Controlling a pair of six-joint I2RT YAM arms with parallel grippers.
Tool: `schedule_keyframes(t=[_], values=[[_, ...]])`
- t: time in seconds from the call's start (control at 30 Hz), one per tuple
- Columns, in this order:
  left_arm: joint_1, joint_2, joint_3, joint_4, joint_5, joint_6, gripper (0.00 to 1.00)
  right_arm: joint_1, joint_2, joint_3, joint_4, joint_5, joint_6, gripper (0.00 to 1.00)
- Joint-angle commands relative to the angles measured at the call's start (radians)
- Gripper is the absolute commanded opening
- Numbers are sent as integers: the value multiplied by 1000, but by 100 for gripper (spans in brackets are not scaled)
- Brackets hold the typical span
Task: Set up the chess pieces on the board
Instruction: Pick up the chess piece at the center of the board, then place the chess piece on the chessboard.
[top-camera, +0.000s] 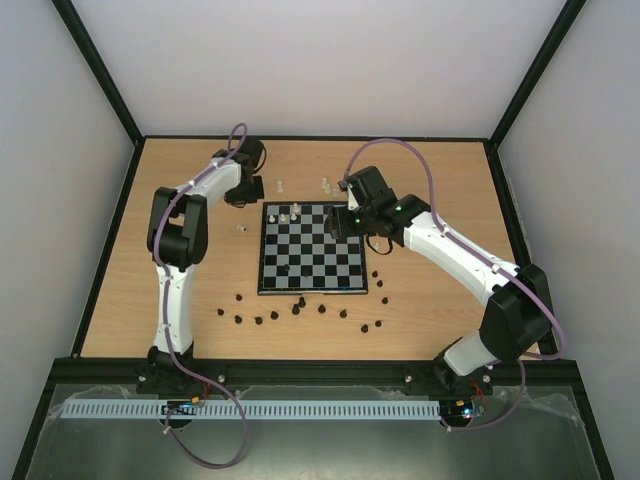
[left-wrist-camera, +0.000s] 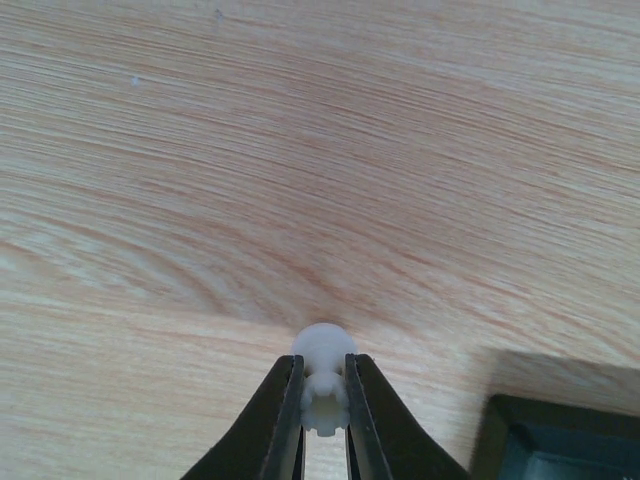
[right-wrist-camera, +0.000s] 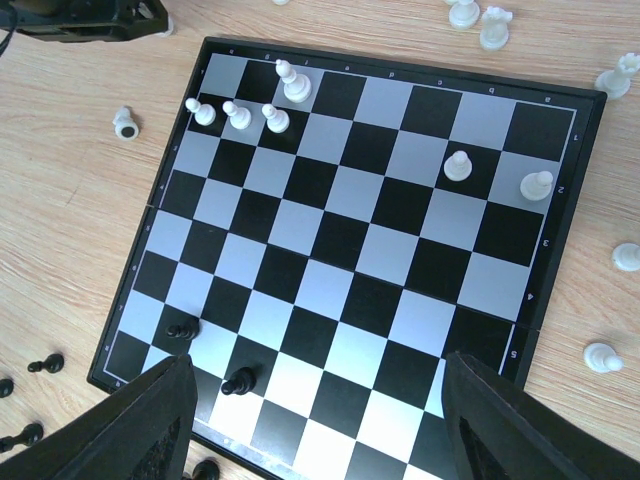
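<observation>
While the left gripper (left-wrist-camera: 323, 368) is clamped on a white chess piece (left-wrist-camera: 322, 343) just off the far left corner of the board (top-camera: 312, 262), the right gripper (right-wrist-camera: 318, 362) hangs over the board's far right part, its fingers spread wide with nothing between them. The held piece sits low over the wooden table (top-camera: 430, 180), possibly touching it; the view does not settle this. On the board, four white pieces (right-wrist-camera: 240, 112) cluster at the far left corner, two more white pieces (right-wrist-camera: 458, 165) stand toward the far right, and two black pieces (right-wrist-camera: 183, 328) stand by the near left corner. Loose white pieces (top-camera: 280, 185) lie on the table beyond the far edge; loose black pieces (top-camera: 297, 311) are strewn along the near edge and right side.
</observation>
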Motion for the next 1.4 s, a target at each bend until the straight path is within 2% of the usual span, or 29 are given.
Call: schedule_keyframes(t=[0.0, 0.23, 0.47, 1.37], values=[[-30, -110, -25, -35, -13, -2, 9, 10, 7, -9, 1, -7, -1, 68], [-108, -176, -42, -59, 27, 8, 10, 12, 4, -9, -3, -3, -1, 68], [-168, -145, -31, -61, 51, 7, 11, 12, -1, -9, -3, -1, -2, 68], [-153, -61, -18, -52, 37, 9, 14, 15, -1, -11, -4, -1, -3, 68]])
